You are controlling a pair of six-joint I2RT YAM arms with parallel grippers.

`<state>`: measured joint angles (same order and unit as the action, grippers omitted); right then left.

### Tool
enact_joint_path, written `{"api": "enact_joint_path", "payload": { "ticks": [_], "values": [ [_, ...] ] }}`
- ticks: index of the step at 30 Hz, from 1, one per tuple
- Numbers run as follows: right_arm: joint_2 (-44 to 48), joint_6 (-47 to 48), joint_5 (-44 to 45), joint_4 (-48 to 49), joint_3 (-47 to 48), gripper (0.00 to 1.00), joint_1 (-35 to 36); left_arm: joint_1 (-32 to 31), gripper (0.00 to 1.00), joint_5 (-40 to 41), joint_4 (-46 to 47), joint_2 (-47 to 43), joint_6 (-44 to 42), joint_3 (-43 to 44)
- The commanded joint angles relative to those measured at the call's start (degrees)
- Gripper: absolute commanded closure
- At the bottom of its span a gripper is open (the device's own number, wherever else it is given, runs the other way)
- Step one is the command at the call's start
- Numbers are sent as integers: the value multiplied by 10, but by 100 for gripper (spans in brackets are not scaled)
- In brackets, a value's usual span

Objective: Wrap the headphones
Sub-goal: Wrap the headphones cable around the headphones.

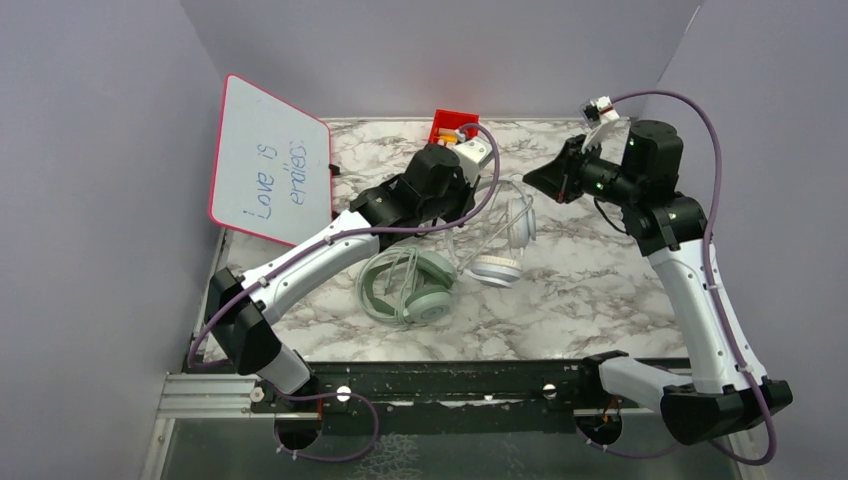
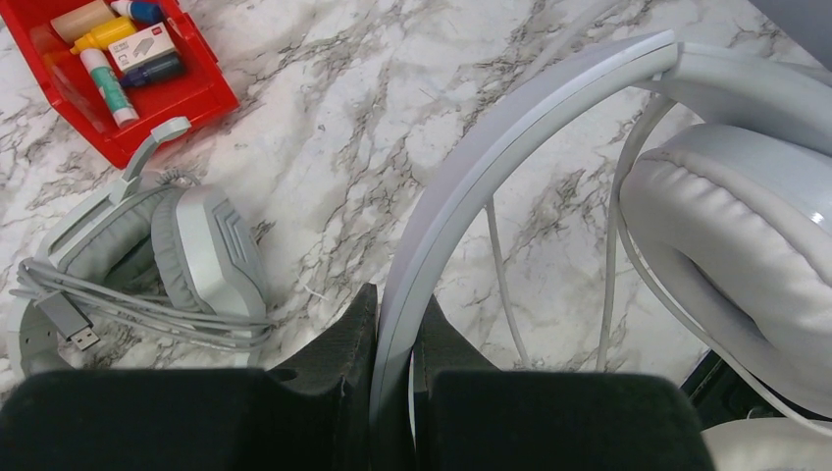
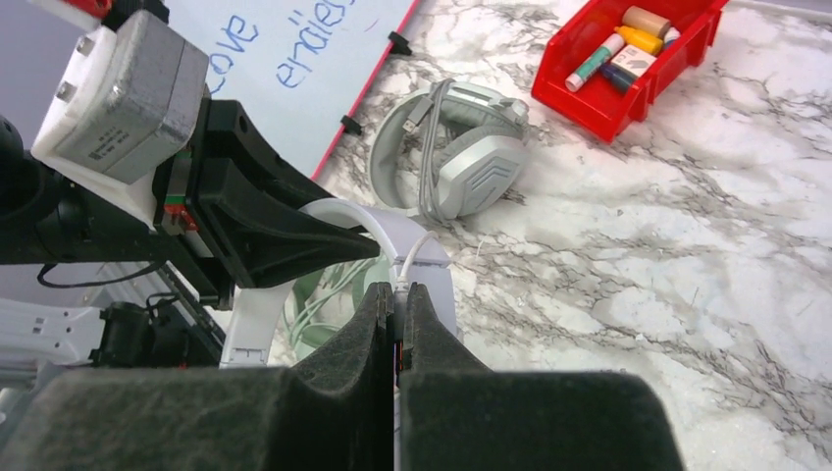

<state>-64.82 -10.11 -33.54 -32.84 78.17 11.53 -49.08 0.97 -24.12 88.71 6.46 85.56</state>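
My left gripper (image 1: 468,205) (image 2: 397,304) is shut on the headband (image 2: 491,167) of the white headphones (image 1: 497,268) and holds them tilted above the table. One padded ear cup (image 2: 736,245) hangs at the right of the left wrist view. My right gripper (image 1: 530,183) (image 3: 397,289) is shut on their thin white cable (image 3: 417,250), just past the headband. The mint-green headphones (image 1: 410,285) (image 3: 324,294) lie below, cable coiled on them. The grey-white headphones (image 2: 167,265) (image 3: 461,162) lie near the bin with their cable wound round them; in the top view the left arm hides them.
A red bin (image 1: 452,125) (image 2: 118,69) (image 3: 628,59) of markers and small bottles stands at the back. A whiteboard (image 1: 268,160) (image 3: 304,49) with blue writing leans at the left. Grey walls enclose the marble table (image 1: 600,290).
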Motion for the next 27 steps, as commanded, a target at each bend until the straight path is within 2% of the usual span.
{"api": "enact_joint_path", "payload": {
  "ticks": [1, 13, 18, 21, 27],
  "values": [
    [25, -25, 51, 12, 4, 99, -2, 1, 100, 4, 35, -32, 0, -8],
    [29, -26, 142, -37, 19, 99, -1, 2, 100, 16, 40, -48, 3, -21],
    [50, -21, 132, -43, 20, 99, -2, 12, 100, 24, 25, -35, 14, -15],
    [47, -15, 111, -50, 30, 99, -2, 25, 100, -8, 15, -19, 34, -10],
    [21, -5, 57, -79, 60, 99, -2, 65, 100, -188, 5, 50, 89, -6]
  ]
}}
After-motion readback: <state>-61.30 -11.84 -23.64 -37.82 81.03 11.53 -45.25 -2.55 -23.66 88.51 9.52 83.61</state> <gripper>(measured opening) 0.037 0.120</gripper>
